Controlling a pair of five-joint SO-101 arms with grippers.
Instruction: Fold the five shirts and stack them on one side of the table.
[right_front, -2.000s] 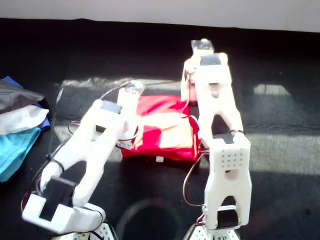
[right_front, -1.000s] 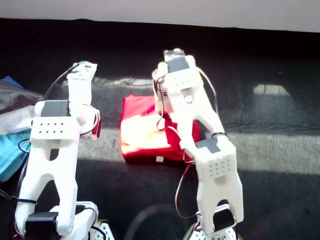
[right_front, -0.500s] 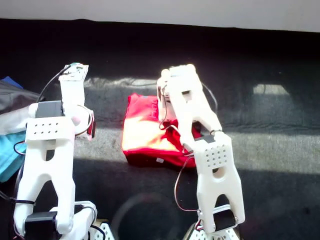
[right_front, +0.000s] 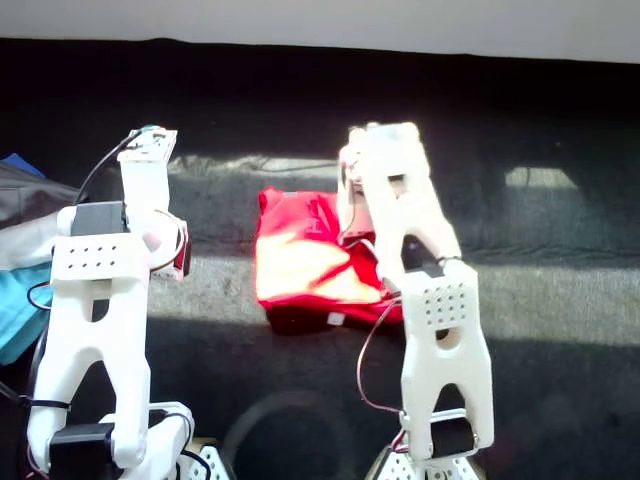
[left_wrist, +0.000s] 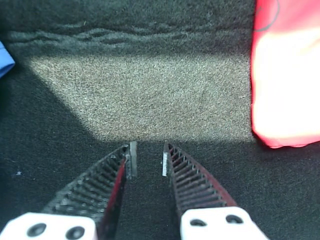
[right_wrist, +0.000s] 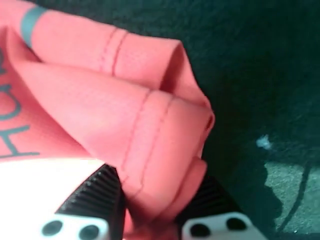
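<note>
Right pincer: my right pincer (right_wrist: 160, 196) is clamped on a doubled, stitched hem of the folded bright-red fabric shirt (right_front: 305, 268); cloth bulges up between the two ribbed fingers

Left pincer: my left pincer (left_wrist: 148, 159) holds nothing, its fingers a little apart, and hangs over bare dark carpet-like table (right_front: 560, 300) covering, between the red shirt and the left edge

Red shirt: it lies as a compact rectangle near the middle of the table, beside my right arm and apart from the pile

Pile: a heap of grey, white and teal shirts (right_front: 18, 300) sits at the left edge of the table, with a blue scrap (left_wrist: 5, 61) poking out

Done so far: I judge the red one folded, and several others still waiting at the left edge

Left to do: the shirts in the pile need folding and stacking with the red one

Hard to see: the pile is cut off by the picture edge and partly covered by my left arm, so I cannot count its layers; from above my right arm covers its own fingers and the gripped hem, and I cannot tell how neat the far side of the fold is
</note>
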